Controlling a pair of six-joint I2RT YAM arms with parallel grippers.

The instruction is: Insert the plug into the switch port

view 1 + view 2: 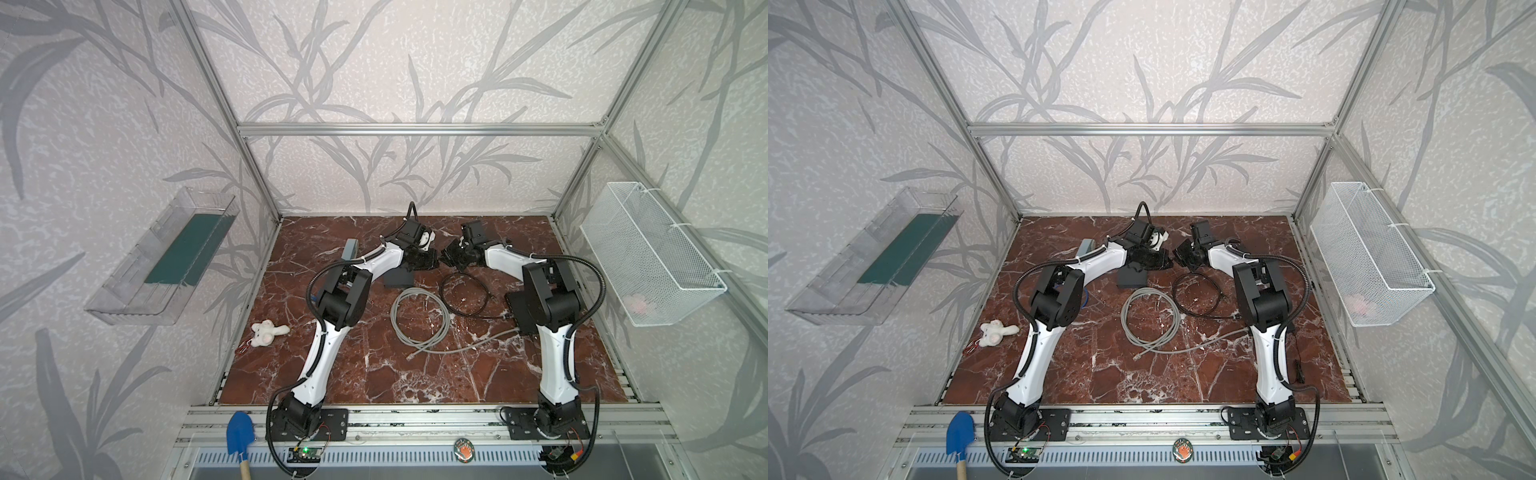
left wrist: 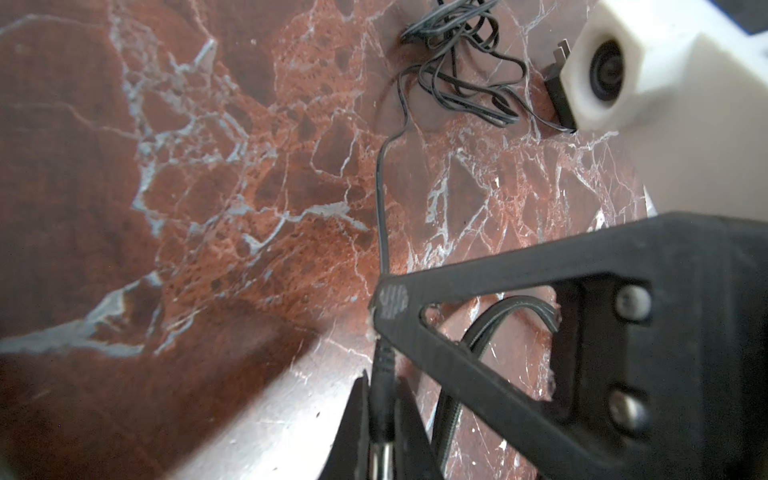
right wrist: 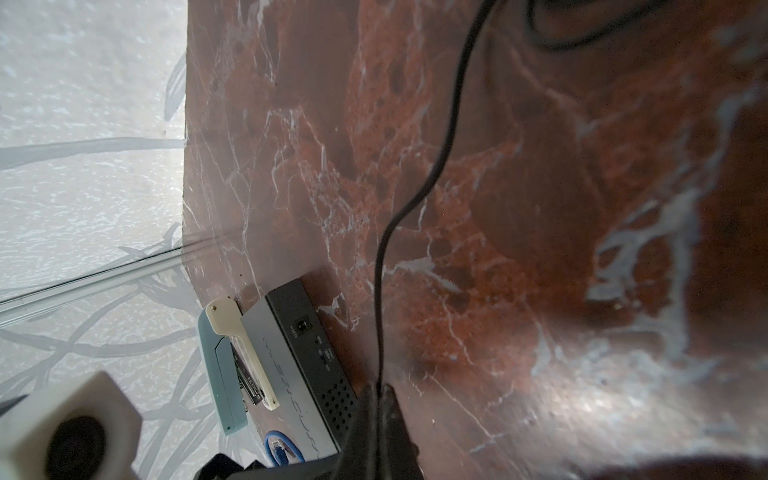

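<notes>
Red marble with white veins covers the counter [image 1: 374,374], and grey leaf wallpaper hangs on the walls all round the metal frame. Both robot arms lean in and meet near the back middle.

From the left wrist camera, the left arm's fingers [image 2: 357,432] are squeezed tight on the small black round plug [image 2: 380,419]. A shiny bit of the plug shows between them. Its thin black cable [image 2: 380,208] runs off across the marble to a messy tangle.

The right arm's fingers [image 3: 361,419] are just beside the left ones. They press close on both sides of that same cable, a little way along from the plug.

The switch [image 3: 291,374], a flat grey metal box, is at the back left of the counter. In a top view it peeks out behind the left arm [image 1: 351,248]. Its small round port [image 3: 300,326] is on the dark side that faces the fingers. The plug is not in it yet, and the two are apart. A blue-green holder with a cream clip [image 3: 220,374] is right against the switch.

Nearer the front lie a loop of grey cord [image 1: 419,316], a loop of thicker black cord [image 1: 465,295] and a little white soft toy [image 1: 268,332]. A blue toy shovel [image 1: 239,434] leans at the front rail.
</notes>
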